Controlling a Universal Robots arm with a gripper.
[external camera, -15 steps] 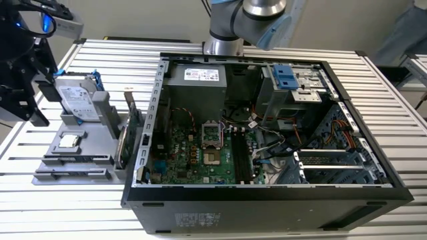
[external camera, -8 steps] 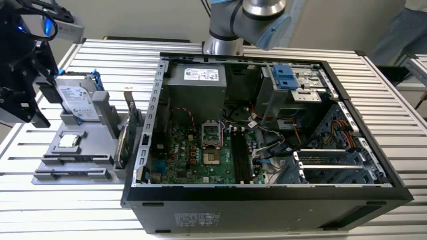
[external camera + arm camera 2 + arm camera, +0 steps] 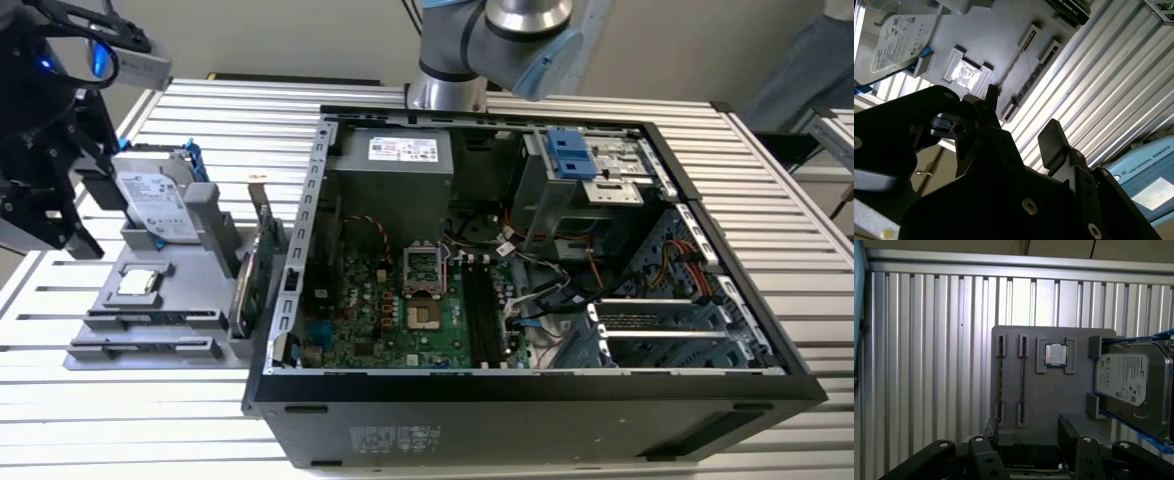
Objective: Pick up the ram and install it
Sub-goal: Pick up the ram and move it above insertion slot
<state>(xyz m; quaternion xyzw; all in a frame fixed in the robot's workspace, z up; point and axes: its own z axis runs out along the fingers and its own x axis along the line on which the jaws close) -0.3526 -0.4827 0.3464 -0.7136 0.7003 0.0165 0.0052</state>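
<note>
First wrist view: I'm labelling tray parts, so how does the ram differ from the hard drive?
The ram is a thin dark strip seen edge-on in a narrow slot; the hard drive is a broad silver slab with a white label. The ram has no frame; the hard drive sits in a blue frame. Both rest on the grey tray, similar in length.

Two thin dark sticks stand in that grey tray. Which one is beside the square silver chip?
This thin dark memory stick, standing between the square silver chip and the other stick, which runs along the edge of the grey tray.
</note>
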